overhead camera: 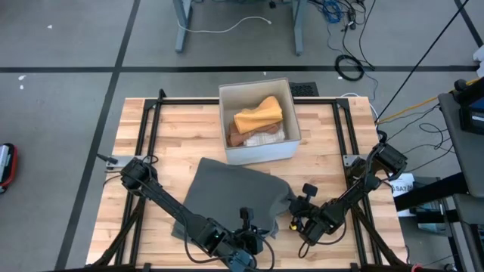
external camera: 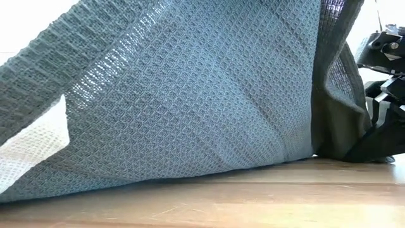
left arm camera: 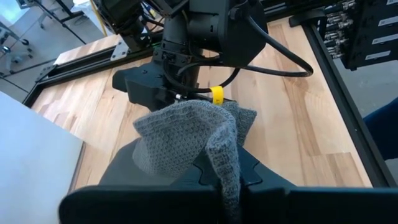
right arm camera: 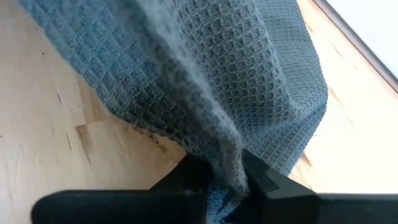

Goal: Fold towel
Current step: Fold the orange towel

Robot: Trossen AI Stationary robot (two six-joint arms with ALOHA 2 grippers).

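White open box [overhead camera: 258, 148] stands at the far middle of the wooden table [overhead camera: 140, 189], upright. Inside it lie folded cloths: an orange-yellow one [overhead camera: 259, 115] on top, a brown one [overhead camera: 237, 137] and a pale patterned one [overhead camera: 265, 137] beneath. A black metal frame [overhead camera: 153, 121] borders the tabletop. Beyond the table, cables [overhead camera: 349, 66] trail over the grey floor [overhead camera: 68, 38]; a white cord [overhead camera: 227, 29] lies near desk legs.
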